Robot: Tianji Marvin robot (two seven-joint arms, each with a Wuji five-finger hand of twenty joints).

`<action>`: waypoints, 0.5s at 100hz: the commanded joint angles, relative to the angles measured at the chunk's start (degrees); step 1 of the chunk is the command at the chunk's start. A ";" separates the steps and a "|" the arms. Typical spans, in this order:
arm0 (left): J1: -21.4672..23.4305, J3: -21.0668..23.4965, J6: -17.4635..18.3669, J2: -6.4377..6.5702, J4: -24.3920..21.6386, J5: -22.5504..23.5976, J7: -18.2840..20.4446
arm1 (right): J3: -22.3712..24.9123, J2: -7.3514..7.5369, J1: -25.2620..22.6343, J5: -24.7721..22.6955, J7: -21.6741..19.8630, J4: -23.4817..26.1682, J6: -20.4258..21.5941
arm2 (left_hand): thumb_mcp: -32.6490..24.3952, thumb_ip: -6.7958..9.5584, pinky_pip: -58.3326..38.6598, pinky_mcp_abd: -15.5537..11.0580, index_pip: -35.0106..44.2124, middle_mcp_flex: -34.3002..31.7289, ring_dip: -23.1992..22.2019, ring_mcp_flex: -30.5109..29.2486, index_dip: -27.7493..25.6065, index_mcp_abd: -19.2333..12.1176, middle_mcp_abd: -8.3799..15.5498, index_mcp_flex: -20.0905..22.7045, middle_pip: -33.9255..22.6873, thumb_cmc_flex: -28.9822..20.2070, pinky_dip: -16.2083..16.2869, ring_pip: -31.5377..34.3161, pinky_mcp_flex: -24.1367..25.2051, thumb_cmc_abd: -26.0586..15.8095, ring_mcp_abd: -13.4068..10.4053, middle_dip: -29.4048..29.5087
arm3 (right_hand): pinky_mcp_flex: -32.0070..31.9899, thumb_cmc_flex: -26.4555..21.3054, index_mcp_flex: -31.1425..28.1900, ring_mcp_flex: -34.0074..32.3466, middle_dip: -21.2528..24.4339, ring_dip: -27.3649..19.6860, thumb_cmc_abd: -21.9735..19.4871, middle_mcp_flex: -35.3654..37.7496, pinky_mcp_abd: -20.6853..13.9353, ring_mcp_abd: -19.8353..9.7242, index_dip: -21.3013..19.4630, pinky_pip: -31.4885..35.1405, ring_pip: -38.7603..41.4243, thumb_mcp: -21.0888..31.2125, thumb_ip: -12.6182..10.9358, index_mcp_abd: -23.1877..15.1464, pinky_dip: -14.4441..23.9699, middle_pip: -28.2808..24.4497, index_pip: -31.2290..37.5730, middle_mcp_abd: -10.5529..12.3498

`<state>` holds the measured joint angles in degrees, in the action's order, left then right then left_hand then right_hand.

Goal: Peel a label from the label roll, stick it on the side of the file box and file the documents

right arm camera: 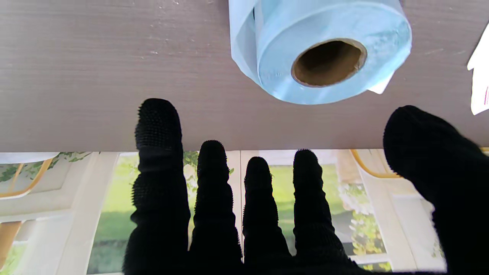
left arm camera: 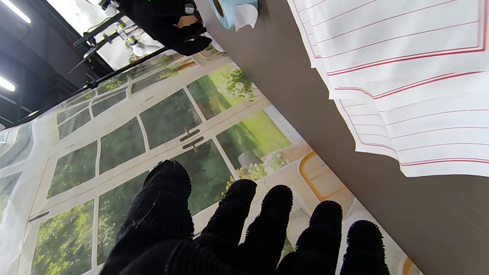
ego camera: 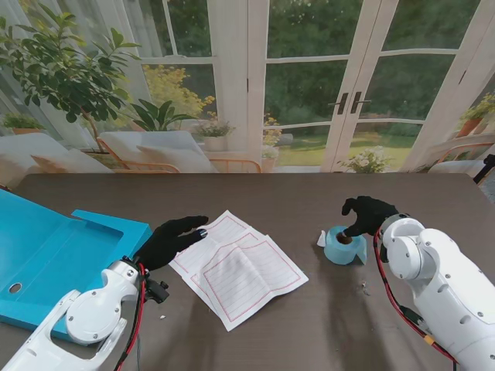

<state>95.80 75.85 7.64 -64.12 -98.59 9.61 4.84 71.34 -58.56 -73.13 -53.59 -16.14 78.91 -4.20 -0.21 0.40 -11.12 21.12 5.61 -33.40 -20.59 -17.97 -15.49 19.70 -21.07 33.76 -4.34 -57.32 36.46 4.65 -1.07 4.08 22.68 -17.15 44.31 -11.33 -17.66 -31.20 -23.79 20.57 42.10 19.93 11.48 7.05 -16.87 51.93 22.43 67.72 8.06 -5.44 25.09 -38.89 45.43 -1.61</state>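
Fingers (right arm camera: 214, 179) just beside label roll (right arm camera: 324, 53)

Matt brown wood-grain table (ego camera: 309, 197), smooth pale-blue paper label roll (right arm camera: 328, 49) with brown cardboard core, thin white red-ruled paper documents (ego camera: 240, 267) beside it, smooth blue plastic file box (ego camera: 46, 255), nubby black knit gloved right hand (right arm camera: 267, 214), glossy white plastic arm shells

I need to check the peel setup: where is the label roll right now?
In the stand view the label roll lies on the table's right side, under the right hand, right of the documents.
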 commanded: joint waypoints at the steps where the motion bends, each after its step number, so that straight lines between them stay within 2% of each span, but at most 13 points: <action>1: 0.04 -0.15 -0.20 -0.04 0.02 -0.06 1.14 | -0.86 -0.18 0.52 0.10 -0.76 -1.13 0.22 | 0.52 0.01 1.19 -1.60 0.00 -0.74 0.23 0.10 0.27 -0.81 0.04 0.35 -0.10 1.25 -0.38 0.08 0.64 -0.96 -0.14 -0.35 | -35.01 -0.06 2.42 1.73 0.79 -0.53 3.59 -2.13 -1.48 -1.06 -0.05 -1.16 0.29 1.80 1.26 -0.93 0.39 -0.88 0.58 1.43; 50: -0.19 -0.67 -0.94 0.04 0.08 -0.55 1.80 | -9.20 -0.14 7.58 1.49 1.17 -11.64 -0.60 | 0.51 0.00 1.15 -1.55 0.09 -1.12 0.14 -0.21 0.24 -0.69 -0.15 0.70 -0.14 1.20 -0.41 0.19 0.49 -1.15 -0.09 -0.47 | -34.94 0.07 6.00 1.92 0.72 -0.43 2.38 -3.26 -2.18 -1.58 0.50 -0.69 1.81 2.09 1.16 -0.96 0.69 -2.18 1.10 1.45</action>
<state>95.59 75.30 6.97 -64.00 -98.51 9.29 5.38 62.69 -58.45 -66.08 -52.17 -14.19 67.99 -4.68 -0.21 0.40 -11.12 21.12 5.63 -33.48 -20.59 -17.99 -15.49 19.70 -21.35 33.80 -4.34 -57.32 36.43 4.64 -1.07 4.07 22.68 -17.15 44.30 -11.33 -14.24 -30.65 -23.72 20.51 42.15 18.52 10.66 6.44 -16.78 51.65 23.55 67.72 8.06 -5.99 25.09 -40.27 45.63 -1.48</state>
